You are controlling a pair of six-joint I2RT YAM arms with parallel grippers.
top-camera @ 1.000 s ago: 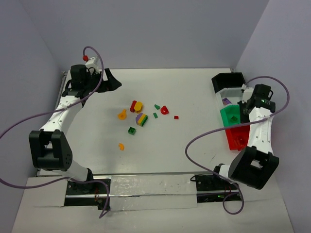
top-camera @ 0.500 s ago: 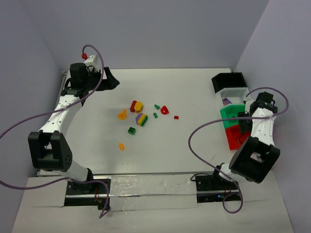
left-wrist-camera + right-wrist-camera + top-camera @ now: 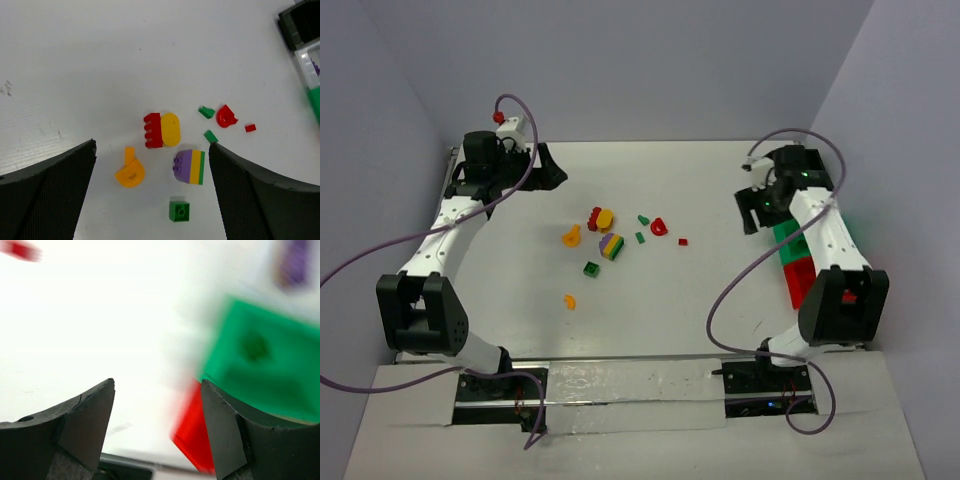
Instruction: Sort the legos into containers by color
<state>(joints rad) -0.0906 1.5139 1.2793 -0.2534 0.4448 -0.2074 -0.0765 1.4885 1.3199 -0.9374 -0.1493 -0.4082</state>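
left tool (image 3: 151,150): spread wide, empty | right tool (image 3: 156,385): parted, empty, near green bin (image 3: 260,365)

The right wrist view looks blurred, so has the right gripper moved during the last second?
Yes. The right gripper has swung left, off the green bin, and now hangs beside its left edge.

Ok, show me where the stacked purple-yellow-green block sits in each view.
Top external: the stacked block lies mid-table, left of centre.
Left wrist: the same block, lower centre.
Right wrist: not in it.
Shared landmark: the green bin, at the right in the top view, at the right edge of the left wrist view, and blurred in the right wrist view.
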